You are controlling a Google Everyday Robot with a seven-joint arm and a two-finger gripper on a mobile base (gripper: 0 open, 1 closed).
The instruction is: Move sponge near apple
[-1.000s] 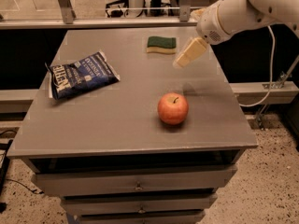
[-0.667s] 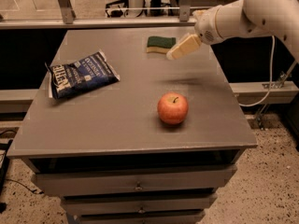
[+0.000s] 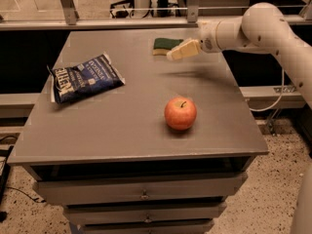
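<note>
White arm (image 3: 229,33), smooth rounded segments (1 bulbous joint (image 3: 263,21)), cream tapered end effector (image 3: 181,51) over the table's (image 3: 141,135) far edge

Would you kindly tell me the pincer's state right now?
Pincer: at the right end of the sponge; fully open.

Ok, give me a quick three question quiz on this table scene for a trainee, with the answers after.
1. True or false: the sponge lies farther back on the table than the apple.
2. Fill in: in the picture, the blue snack bag lies to the ___ of the apple.
3. The gripper, near the table's far edge, is closest to: A apple, B sponge, C blue snack bag.
Key: 1 true; 2 left; 3 B.
</note>
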